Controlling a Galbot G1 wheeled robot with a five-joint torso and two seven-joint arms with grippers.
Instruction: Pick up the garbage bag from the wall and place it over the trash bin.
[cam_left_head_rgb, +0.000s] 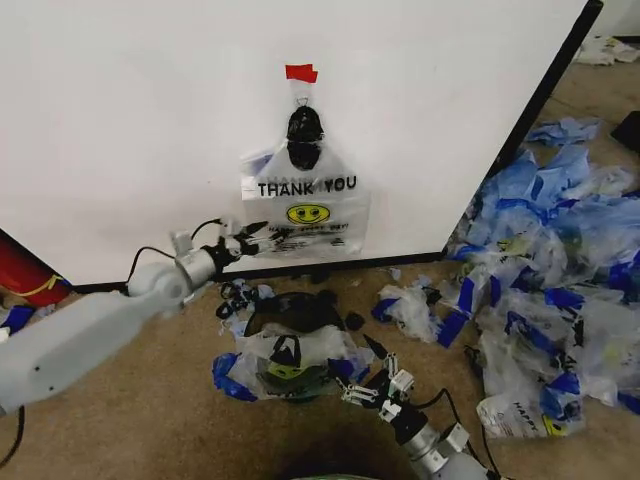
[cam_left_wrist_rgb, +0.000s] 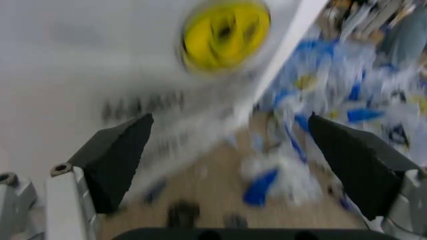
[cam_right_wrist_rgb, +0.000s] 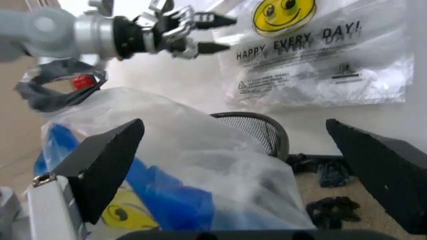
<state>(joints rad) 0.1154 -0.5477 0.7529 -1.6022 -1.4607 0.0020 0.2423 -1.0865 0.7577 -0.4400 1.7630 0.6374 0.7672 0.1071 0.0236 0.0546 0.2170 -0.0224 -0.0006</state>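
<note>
Right gripper (cam_left_head_rgb: 372, 385) open beside trash bin (cam_left_head_rgb: 296, 312), carpet around

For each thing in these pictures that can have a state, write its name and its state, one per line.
garbage bag: hanging on the wall hook, not gripped
trash bin: on the floor, another bag draped over it
left gripper: open, at the hanging bag's lower corner
right gripper: open, low beside the bin

A bag draped over the trash bin (cam_left_head_rgb: 292, 318) hides most of its mesh, the red cylinder (cam_left_head_rgb: 22, 275) is cut off, and the left wrist view's smiley (cam_left_wrist_rgb: 225, 34) is smeared.
</note>
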